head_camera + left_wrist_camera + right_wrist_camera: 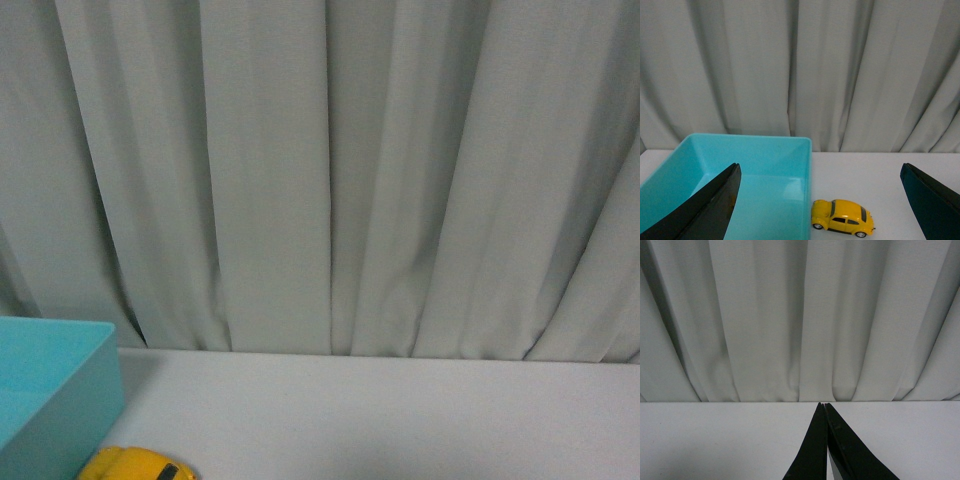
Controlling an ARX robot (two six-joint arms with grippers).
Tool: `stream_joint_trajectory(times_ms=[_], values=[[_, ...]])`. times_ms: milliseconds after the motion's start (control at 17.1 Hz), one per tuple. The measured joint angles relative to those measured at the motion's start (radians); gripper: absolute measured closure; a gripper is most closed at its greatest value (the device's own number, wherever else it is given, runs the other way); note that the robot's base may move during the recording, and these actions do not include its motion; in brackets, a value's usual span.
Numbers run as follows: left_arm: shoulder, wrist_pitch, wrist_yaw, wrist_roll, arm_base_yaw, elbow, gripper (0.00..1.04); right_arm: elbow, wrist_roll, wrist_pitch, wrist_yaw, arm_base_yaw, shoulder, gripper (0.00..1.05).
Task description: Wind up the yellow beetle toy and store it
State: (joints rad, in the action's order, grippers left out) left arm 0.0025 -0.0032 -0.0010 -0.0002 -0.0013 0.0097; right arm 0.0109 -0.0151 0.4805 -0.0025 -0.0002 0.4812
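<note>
- The left gripper (pixel 820 167) is spread wide and holds nothing.
- The yellow beetle toy (pixel 842 217) stands on the white table (pixel 880 170) between its fingers (pixel 715 210), touching neither.
- The toy sits just beside the turquoise bin (pixel 740 142), outside its wall.
- The right gripper (pixel 824 407) is clenched tip to tip, seemingly with nothing between.

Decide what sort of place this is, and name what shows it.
Probably a staged robot test bench: a plain white table backed by a grey curtain, with a turquoise bin and a yellow beetle toy on it.
</note>
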Motion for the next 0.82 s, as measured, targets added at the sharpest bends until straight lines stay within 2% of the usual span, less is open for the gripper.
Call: stream_joint_trajectory(times_ms=[293,821], values=[[0.000,0.000,0.000,0.000,0.000,0.000,0.07,0.000,0.000,-0.153,0.000,0.000,-0.153,1.03],[0.000,0.000,0.000,0.000,0.000,0.000,0.07,0.000,0.000,-0.285,0.000,0.000,-0.289,1.03]])
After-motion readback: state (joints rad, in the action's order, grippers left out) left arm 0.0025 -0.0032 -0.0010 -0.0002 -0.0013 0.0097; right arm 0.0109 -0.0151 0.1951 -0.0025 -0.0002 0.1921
